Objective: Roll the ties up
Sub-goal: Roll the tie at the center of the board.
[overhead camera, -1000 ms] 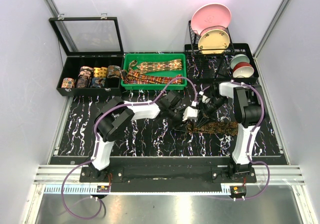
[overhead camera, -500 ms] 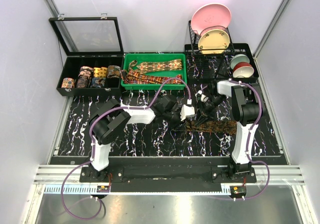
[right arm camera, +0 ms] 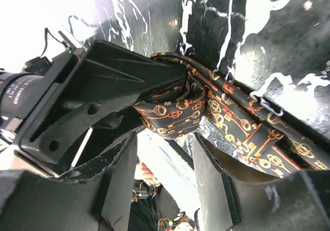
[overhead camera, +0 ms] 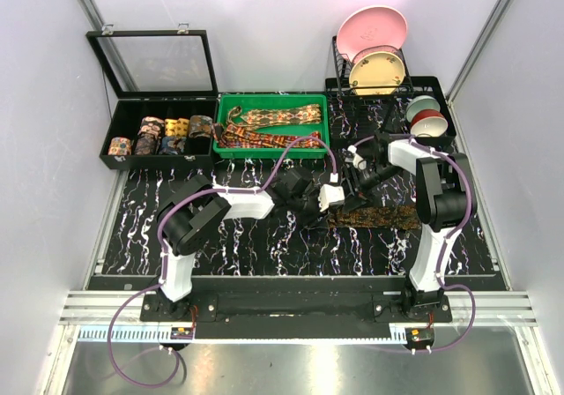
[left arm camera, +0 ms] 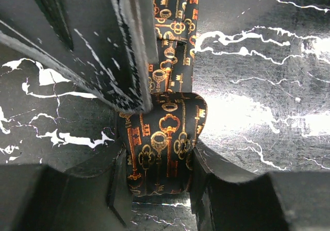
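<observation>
Looking in front of the green plastic tray (overhead camera: 256, 152), toward its right end, you find your left gripper (overhead camera: 332, 198) and right gripper (overhead camera: 356, 183) meeting nose to nose over the black white-veined tabletop (overhead camera: 264, 245). The black cloth necktie with gold and orange keys (overhead camera: 383, 217) lies flat there, and its long strip runs rightward, away from the tray.

In the left wrist view, one end of the necktie (left arm camera: 161, 138) is a small coil. It is pinched between the left fingers (left arm camera: 206, 184), which press on both its sides. In the right wrist view, the right gripper's jaws stand spread, with that folded end (right arm camera: 172, 115) just past their tips. You cannot tell whether they touch it.

Inside the tray lie more patterned neckties (overhead camera: 269, 123), unrolled. Just left of the tray, a black hinged case (overhead camera: 163, 106) stands with its glass lid (overhead camera: 154, 60) raised and a row of rolled ties (overhead camera: 163, 136) inside. Right of the tray and farther back, a black wire rack (overhead camera: 339, 60) holds a pink plate (overhead camera: 372, 29) and a yellow plate (overhead camera: 377, 70) on edge, with stacked bowls (overhead camera: 426, 117) nearby.
</observation>
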Controlling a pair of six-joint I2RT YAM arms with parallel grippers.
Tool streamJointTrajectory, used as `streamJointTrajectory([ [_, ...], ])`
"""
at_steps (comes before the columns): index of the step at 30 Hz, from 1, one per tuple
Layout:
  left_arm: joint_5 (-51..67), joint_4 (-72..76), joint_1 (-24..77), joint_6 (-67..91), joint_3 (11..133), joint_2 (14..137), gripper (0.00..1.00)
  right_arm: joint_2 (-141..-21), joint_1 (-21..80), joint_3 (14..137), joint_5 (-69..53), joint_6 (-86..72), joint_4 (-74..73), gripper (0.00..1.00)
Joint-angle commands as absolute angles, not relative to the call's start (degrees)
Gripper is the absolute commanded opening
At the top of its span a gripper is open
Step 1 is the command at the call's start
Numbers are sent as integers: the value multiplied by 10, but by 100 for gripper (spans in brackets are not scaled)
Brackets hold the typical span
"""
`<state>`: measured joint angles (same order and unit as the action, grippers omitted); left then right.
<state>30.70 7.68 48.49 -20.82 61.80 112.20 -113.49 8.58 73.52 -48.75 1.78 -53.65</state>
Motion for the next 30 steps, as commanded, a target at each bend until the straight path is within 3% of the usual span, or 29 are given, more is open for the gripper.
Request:
streamJointTrajectory([
  [1,249,-18,483,-199,603,1152,8,-1122,99,711,-517,25,-518,51],
  [9,254,-29,483,-198,615,1158,9,-1145,123,713,-525,26,-494,44],
  [14,258,-40,482,-199,624,1159,10,-1162,124,720,-533,28,-497,34],
  [17,260,-45,483,-202,627,1158,11,-1164,124,722,-517,31,-496,14],
  [18,261,-47,483,-202,628,1158,12,-1165,124,722,-496,30,-495,0],
  [26,314,-49,479,-214,646,1129,41,-1178,123,713,-427,18,-488,0],
  [30,332,-40,480,-225,670,1123,50,-1186,123,713,-392,9,-486,0],
])
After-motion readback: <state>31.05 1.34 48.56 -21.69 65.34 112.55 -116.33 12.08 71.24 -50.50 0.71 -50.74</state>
